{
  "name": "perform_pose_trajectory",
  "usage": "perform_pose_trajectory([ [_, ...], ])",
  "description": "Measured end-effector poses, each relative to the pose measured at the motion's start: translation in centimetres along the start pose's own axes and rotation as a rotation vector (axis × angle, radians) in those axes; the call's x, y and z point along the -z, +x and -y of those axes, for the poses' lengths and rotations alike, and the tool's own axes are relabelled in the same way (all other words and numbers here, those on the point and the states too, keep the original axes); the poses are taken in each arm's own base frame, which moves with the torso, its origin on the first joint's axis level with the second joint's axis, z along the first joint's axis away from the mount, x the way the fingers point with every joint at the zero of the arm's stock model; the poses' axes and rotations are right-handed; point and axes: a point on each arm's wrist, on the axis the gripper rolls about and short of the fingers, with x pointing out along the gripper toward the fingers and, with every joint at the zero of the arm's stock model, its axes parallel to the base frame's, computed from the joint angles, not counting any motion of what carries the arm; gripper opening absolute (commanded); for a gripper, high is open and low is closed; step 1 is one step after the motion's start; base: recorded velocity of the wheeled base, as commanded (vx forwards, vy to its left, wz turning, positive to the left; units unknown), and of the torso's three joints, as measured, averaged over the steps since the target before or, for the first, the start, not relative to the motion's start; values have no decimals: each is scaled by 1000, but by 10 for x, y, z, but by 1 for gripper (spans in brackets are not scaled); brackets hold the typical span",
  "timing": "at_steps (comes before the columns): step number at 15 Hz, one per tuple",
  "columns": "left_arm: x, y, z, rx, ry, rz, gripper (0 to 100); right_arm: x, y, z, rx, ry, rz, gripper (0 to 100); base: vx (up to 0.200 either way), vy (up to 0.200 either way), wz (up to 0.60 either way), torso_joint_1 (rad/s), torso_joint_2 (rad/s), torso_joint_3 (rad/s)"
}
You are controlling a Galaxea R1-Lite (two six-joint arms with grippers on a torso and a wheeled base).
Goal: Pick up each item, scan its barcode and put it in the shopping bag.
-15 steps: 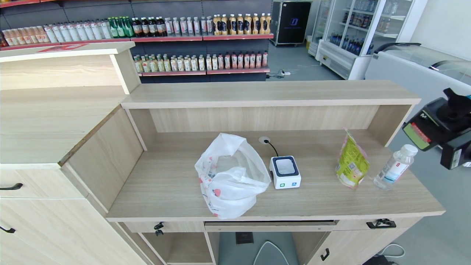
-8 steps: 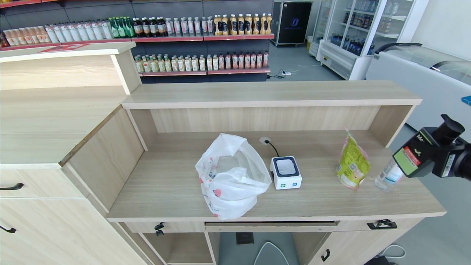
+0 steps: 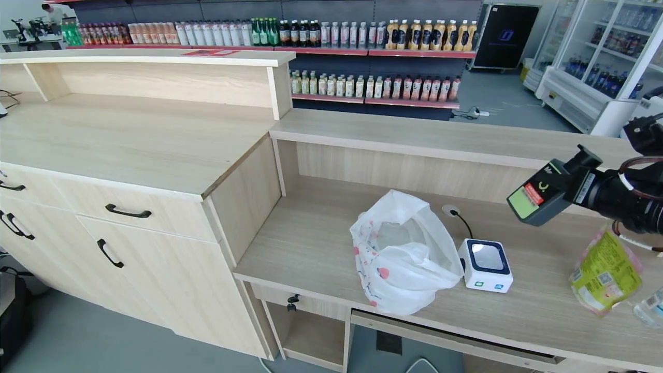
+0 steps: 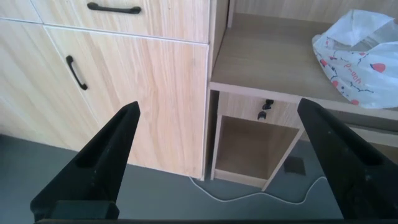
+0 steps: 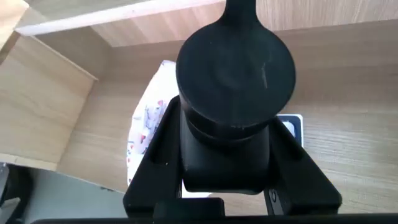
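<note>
The white plastic shopping bag (image 3: 401, 251) with red prints stands open on the lower counter, and also appears in the wrist views (image 4: 357, 43) (image 5: 146, 127). To its right sits the white barcode scanner box (image 3: 486, 264) (image 5: 292, 127). A green snack pouch (image 3: 603, 272) stands near the right edge, with a clear water bottle (image 3: 650, 308) beside it. My right gripper (image 5: 230, 168) is shut on a black pump bottle (image 3: 549, 194) (image 5: 233, 68) with a green and red label, held above the counter, up and left of the pouch. My left gripper (image 4: 217, 162) hangs open and empty above counter height.
A taller wooden counter (image 3: 129, 134) with drawers and black handles adjoins on the left. A raised shelf (image 3: 414, 134) runs behind the lower counter (image 3: 311, 243). A black cable (image 3: 463, 223) leads from the scanner to a grommet. Store shelves of bottles and fridges stand behind.
The head camera has swung left, so the whole scene sits further right. My right arm has carried the black pump bottle leftward, from beside the water bottle to above the pouch.
</note>
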Motion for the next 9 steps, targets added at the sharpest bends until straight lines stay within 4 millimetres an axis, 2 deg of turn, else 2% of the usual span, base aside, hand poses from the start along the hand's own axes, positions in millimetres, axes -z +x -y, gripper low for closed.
perform_pose_trajectory([
  [1,0,0,0,0,0,0,100,0,7,6,-20,35,3,0,0,0,0,0,0,0],
  [3,0,0,0,0,0,0,100,12,15,21,-65,73,-64,0,0,0,0,0,0,0],
  [6,0,0,0,-1,0,0,100,27,15,44,-125,124,-147,0,0,0,0,0,0,0],
  [9,0,0,0,0,0,0,100,32,15,66,-127,161,-170,0,0,0,0,0,0,0],
])
